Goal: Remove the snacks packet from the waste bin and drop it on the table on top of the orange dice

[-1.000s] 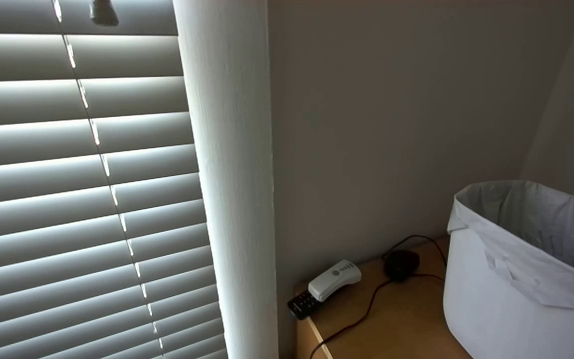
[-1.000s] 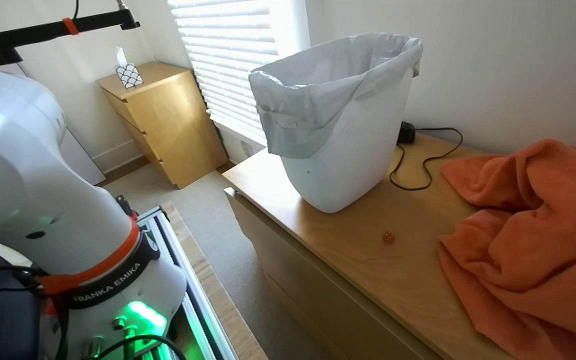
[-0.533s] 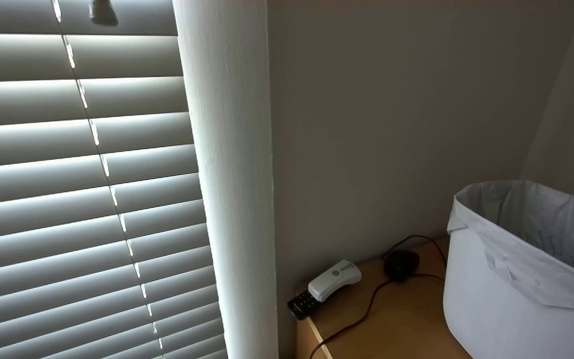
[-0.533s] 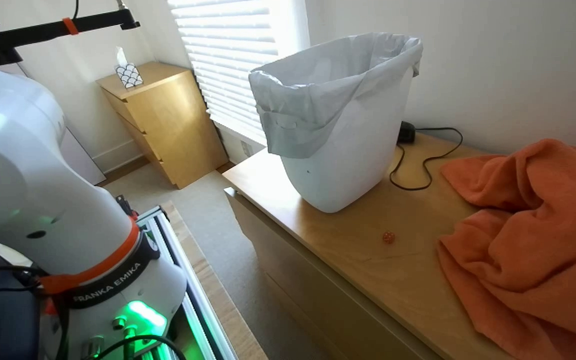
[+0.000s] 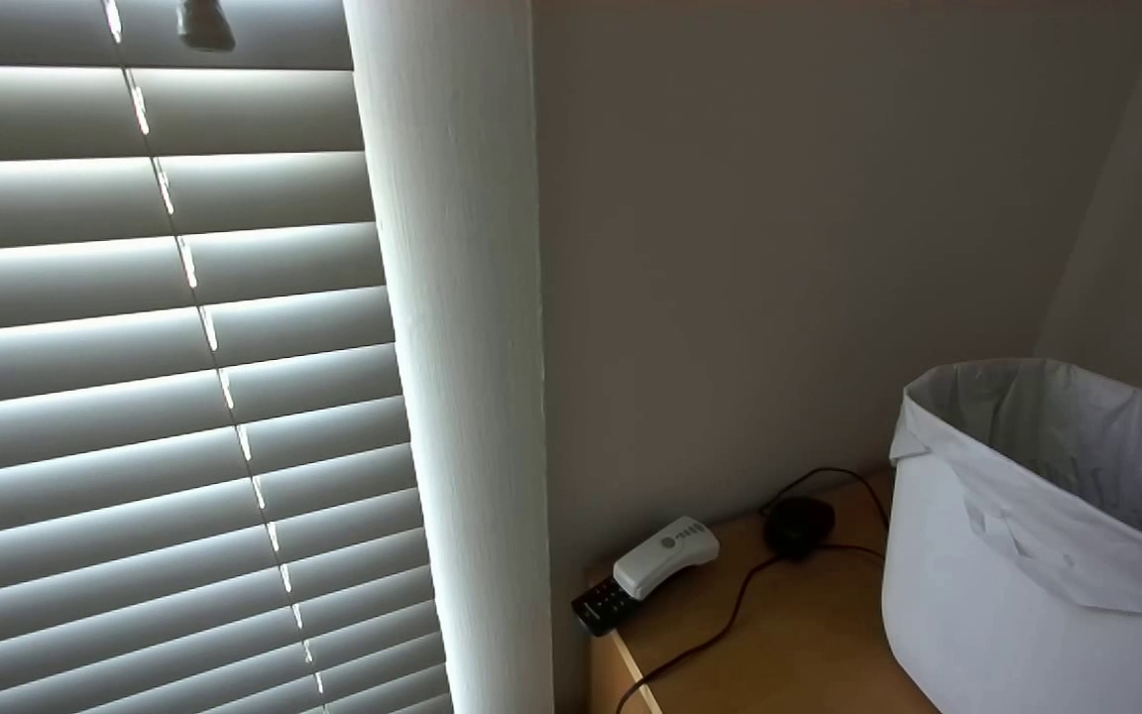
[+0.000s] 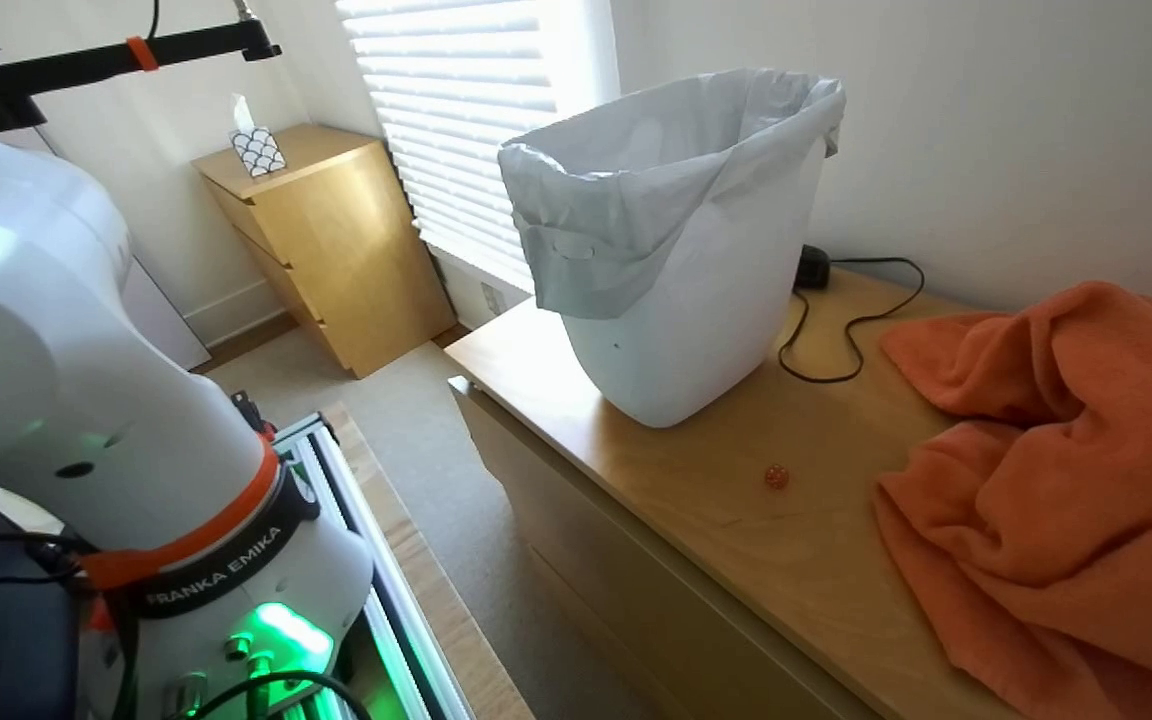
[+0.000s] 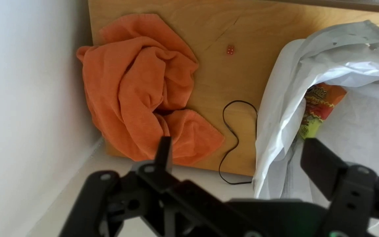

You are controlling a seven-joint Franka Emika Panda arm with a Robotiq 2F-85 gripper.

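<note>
My two fingers [image 7: 322, 164] spread wide. One snacks packet [image 7: 321, 103] inside one bag-lined waste bin [image 6: 701, 310]; one die [image 7: 230, 50] on desk [image 6: 796, 560], between bin and one orange cloth [image 7: 143, 82].

In the wrist view, the cord [image 7: 238, 141] is hidden at both ends, and the snacks packet [image 7: 322, 102] partly masked, by the waste bin [image 7: 283, 70]. Near the front edge of the counter [image 6: 816, 570], the dice [image 6: 777, 477] cannot be read in an exterior view.
</note>
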